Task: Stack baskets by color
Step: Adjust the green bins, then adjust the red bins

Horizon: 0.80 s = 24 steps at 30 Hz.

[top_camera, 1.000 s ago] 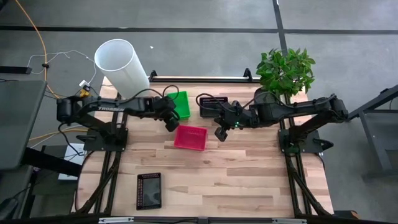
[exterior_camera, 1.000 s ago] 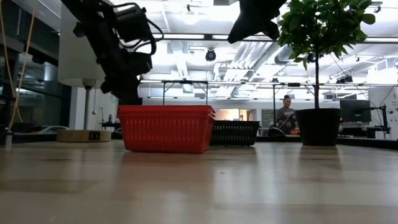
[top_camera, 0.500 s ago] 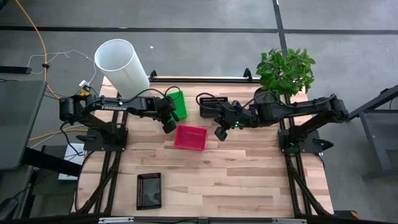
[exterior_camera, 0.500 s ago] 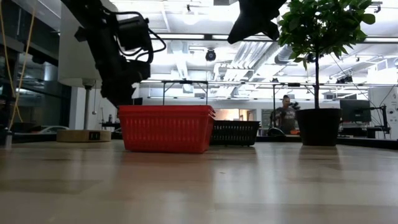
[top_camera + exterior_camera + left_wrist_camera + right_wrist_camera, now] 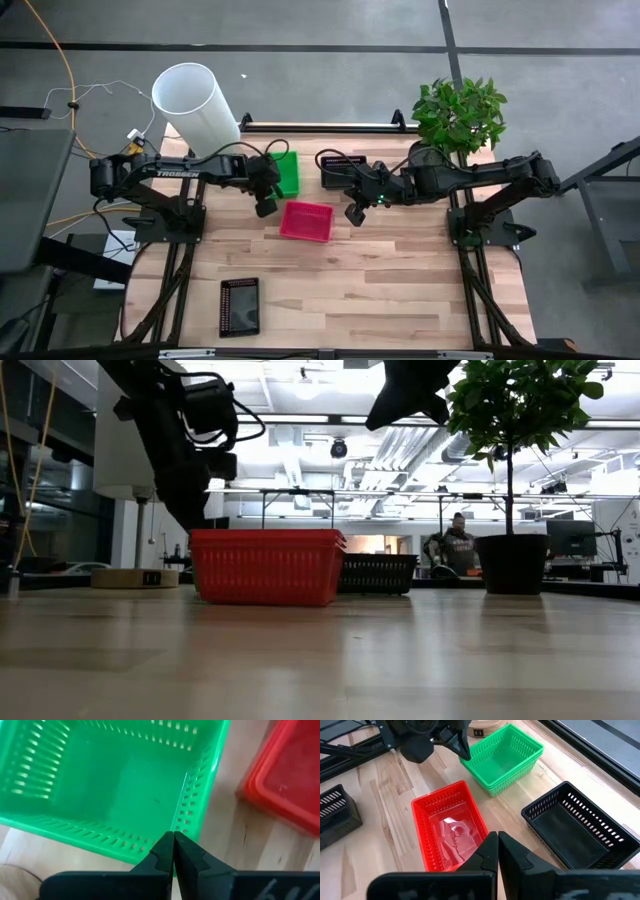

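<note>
A green basket (image 5: 288, 172), seemingly two nested, stands at the far left-centre on its base. A magenta-pink basket (image 5: 306, 221) stands just nearer, beside it. One black basket (image 5: 343, 170) stands at the far centre, and another (image 5: 239, 306) near the front edge. My left gripper (image 5: 265, 208) is shut, and its tips hang at the green basket's near corner (image 5: 186, 825). My right gripper (image 5: 354, 214) is shut and hangs above the table between the pink and the far black basket (image 5: 580, 830), holding nothing. My left gripper points steeply down with shut fingers (image 5: 465, 754) at the rim of the green basket's near corner (image 5: 462, 764). Whether the tips touch the rim I cannot tell. The basket stands flat on the table.
A tall white cylinder (image 5: 195, 105) stands at the far left corner and a potted plant (image 5: 458, 115) at the far right. Bare wood spreads over the near half of the table, right of the front black basket. A person (image 5: 458, 545) sits in the room beyond.
My left gripper has rolled about its own pointing line, and its shut tips have swung a little toward the table's left edge, away from the pink basket. The baskets have stayed where they were.
</note>
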### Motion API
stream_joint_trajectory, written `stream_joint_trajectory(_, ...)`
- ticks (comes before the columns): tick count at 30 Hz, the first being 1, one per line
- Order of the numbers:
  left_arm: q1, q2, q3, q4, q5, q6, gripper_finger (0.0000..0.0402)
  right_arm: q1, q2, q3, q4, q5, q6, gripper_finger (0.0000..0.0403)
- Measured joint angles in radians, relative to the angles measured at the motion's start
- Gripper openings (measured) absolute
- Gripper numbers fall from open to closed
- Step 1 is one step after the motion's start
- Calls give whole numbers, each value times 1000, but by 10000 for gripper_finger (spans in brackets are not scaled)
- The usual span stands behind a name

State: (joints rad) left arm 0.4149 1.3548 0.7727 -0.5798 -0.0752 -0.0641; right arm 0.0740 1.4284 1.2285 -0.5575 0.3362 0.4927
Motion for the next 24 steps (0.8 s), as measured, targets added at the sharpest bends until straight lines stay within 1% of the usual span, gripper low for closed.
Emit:
stream_joint_trajectory(4,0,0,0,-31,23,33,0,0,0,0,0,1,-2,0)
stream_joint_trajectory(7,0,-7,0,-34,24,20,0,0,0,0,0,1,-3,0)
stream_joint_trajectory(14,0,-93,10,-17,24,-11,0,-1,0,0,-2,-10,-23,0)
stream_joint_trajectory(17,-10,-159,27,-19,61,-30,0,-1,5,-4,-4,-93,-68,0)
stream_joint_trajectory(19,-30,-211,29,7,90,-75,0,0,9,-45,23,-156,-73,0)
stream_joint_trajectory(20,-45,-243,26,21,106,-100,0,0,10,-79,45,-184,-63,0)
stream_joint_trajectory(22,-85,-308,18,77,120,-152,0,0,10,-169,154,-252,-18,0)
stream_joint_trajectory(24,-141,-379,-7,160,108,-192,0,6,11,-263,260,-297,48,0)
